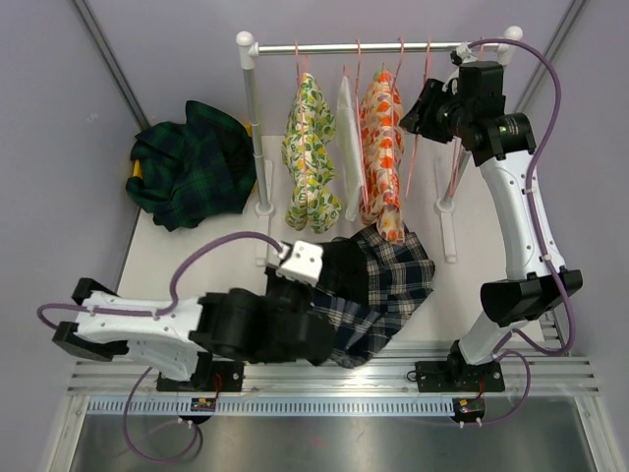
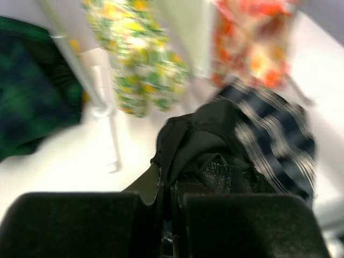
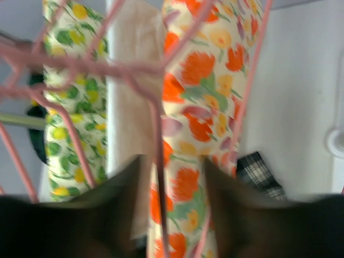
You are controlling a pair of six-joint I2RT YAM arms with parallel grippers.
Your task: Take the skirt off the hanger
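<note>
A dark blue-and-white plaid skirt [image 1: 388, 290] with black lining hangs in the air from my left gripper in front of the rack. My left gripper [image 1: 332, 270] is shut on its black waist fabric [image 2: 215, 145], seen close in the left wrist view [image 2: 171, 196]. My right gripper [image 1: 418, 110] is open, high at the right end of the rail among empty pink hangers [image 1: 425, 147]. In the right wrist view [image 3: 169, 166] a thin pink hanger wire [image 3: 158, 161] runs between the spread fingers, not clamped.
A white rail [image 1: 373, 46] on two posts holds a lemon-print skirt [image 1: 313, 147], a white garment [image 1: 346, 123] and an orange floral skirt [image 1: 381, 147]. A green plaid pile [image 1: 192, 162] lies at the far left. Rack feet [image 1: 447, 236] stand on the table.
</note>
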